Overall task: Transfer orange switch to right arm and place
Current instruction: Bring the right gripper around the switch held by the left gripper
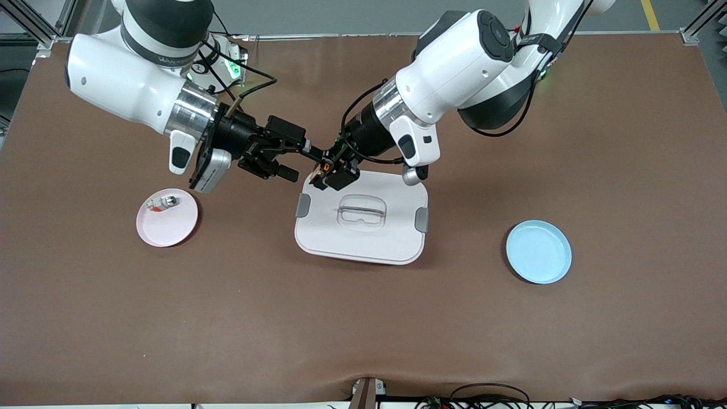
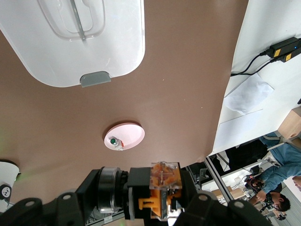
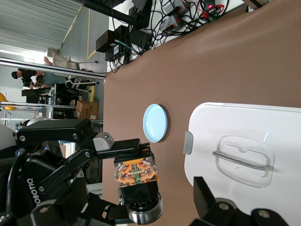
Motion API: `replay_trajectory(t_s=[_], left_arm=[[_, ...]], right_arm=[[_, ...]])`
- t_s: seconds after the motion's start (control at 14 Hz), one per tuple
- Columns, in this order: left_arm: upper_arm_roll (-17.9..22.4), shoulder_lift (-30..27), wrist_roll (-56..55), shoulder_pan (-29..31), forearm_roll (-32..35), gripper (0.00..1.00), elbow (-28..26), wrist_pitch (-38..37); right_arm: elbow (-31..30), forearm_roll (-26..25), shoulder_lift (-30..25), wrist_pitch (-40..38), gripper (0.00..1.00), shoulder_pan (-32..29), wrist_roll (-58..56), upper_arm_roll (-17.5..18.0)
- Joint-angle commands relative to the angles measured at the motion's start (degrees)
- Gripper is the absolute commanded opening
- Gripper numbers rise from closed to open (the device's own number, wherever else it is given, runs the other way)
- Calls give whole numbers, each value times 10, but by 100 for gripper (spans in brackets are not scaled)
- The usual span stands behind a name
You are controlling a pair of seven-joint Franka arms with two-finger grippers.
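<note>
Up front, the left end effector [image 1: 331, 170] grips the orange switch [image 1: 325, 168] over the white lid's [image 1: 363, 244] corner, the right end effector [image 1: 295, 162] spread wide beside it. Left wrist: switch [image 2: 162, 188] clamped, pink plate [image 2: 130, 134] below. Right wrist: switch [image 3: 136, 172] between its open fingers [image 3: 117, 147], untouched.

Orange switch [image 1: 324, 168]: small block, black body with bright orange centre under a clear face (best seen in both wrist views [image 2: 164, 178] [image 3: 136, 170]). Held in the air over the corner of the white lidded box [image 1: 397, 238] nearest the robots' bases
</note>
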Motion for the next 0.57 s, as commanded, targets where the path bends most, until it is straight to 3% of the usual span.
replay_trajectory(t_s=[0.0,0.5], left_arm=[[2,0,-10,-3,10,27,6,2],[2,-1,-10,-3,11,26,5,2]], right_arm=[[7,-11,8,10,100,11,8,-4],[12,-29,21,21,100,17,8,-4]])
